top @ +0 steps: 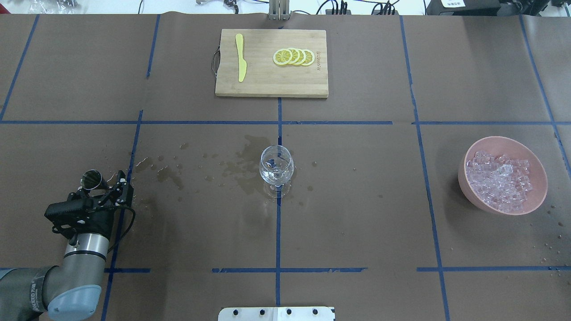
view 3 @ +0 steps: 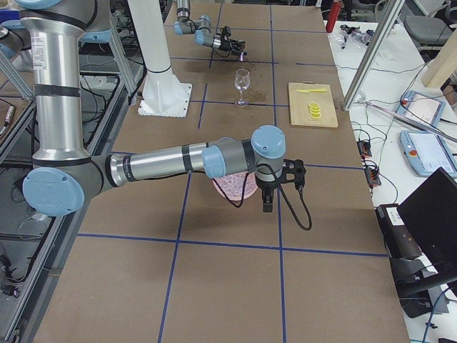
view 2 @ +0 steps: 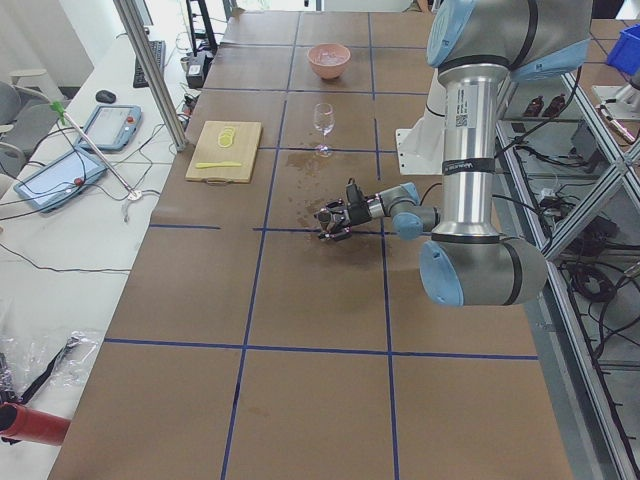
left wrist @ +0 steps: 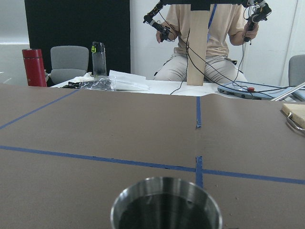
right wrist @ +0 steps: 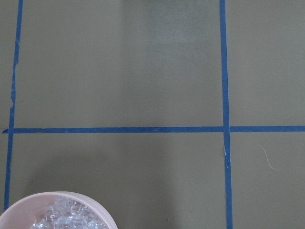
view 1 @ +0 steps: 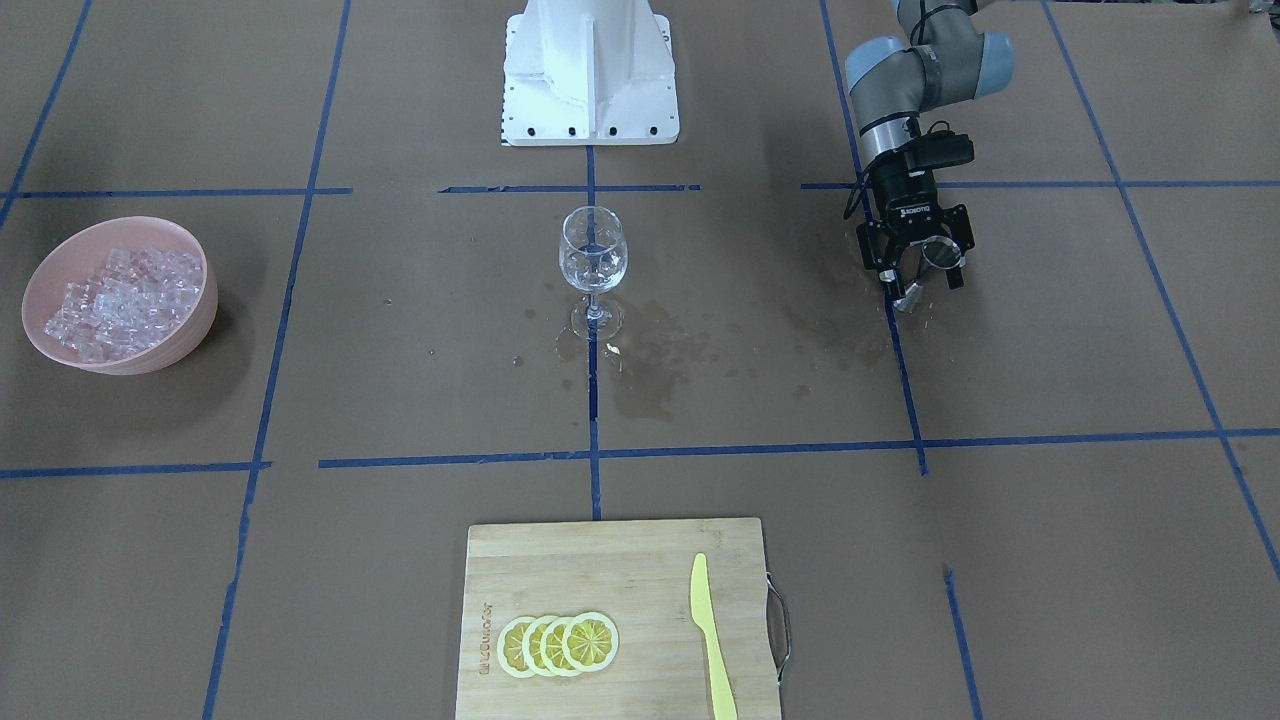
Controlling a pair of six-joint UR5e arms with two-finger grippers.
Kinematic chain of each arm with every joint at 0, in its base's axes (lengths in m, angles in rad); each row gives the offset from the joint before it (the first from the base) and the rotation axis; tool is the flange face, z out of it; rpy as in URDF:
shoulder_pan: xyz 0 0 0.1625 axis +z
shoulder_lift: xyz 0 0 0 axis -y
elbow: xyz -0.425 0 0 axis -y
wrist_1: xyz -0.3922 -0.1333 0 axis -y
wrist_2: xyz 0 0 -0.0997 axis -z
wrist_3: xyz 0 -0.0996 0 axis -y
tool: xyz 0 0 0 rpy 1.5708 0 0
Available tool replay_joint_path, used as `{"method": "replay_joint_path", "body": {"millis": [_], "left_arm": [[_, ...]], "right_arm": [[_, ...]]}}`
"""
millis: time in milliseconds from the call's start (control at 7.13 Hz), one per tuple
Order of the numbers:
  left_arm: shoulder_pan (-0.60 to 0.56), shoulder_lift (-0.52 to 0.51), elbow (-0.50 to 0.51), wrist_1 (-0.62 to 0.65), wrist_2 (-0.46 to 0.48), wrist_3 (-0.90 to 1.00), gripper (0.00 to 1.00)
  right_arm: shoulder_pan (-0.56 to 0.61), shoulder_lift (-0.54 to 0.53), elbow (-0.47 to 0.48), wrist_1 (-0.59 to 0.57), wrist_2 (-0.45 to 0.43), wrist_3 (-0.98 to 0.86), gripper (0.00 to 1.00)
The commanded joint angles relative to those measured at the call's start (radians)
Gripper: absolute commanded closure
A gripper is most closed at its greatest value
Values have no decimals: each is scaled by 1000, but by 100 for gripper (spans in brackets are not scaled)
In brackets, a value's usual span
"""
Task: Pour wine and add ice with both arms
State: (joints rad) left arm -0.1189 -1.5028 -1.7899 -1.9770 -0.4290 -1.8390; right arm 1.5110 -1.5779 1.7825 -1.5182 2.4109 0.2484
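Wine comes first. Far to the left of the wine glass (top: 276,166), the left gripper (top: 105,185) is open around a small metal cup (top: 91,179), mouth up, low over the brown paper. I think the pour is done or nearly done. A little clear wine (top: 276,174) seems to sit in the bottom of the glass, though it is hard to see, and wet spots lie around its foot. I see no cubes in the glass that I can be sure of. Far to the right of the glass, the ice (top: 499,180) is heaped in a pink bowl (top: 490,206), so adding ice looks like the job left. Only the side view from the robot's right shows the right gripper (view 3: 268,206), up just beside the bowl. It is open. The overhead view misses that arm. The left wrist view alone shows the cup's dark inside up close.
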Motion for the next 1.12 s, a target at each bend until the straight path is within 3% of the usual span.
{"method": "replay_joint_path", "body": {"millis": [0, 561, 982], "left_arm": [[-1, -1, -2, 0, -2, 0, 18], [1, -1, 12, 0, -4, -3, 23], [1, -1, 14, 0, -4, -9, 38]], "right_arm": [[0, 1, 0, 0, -1, 0, 0], [0, 1, 0, 0, -1, 0, 0], [0, 1, -2, 1, -1, 0, 0]]}}
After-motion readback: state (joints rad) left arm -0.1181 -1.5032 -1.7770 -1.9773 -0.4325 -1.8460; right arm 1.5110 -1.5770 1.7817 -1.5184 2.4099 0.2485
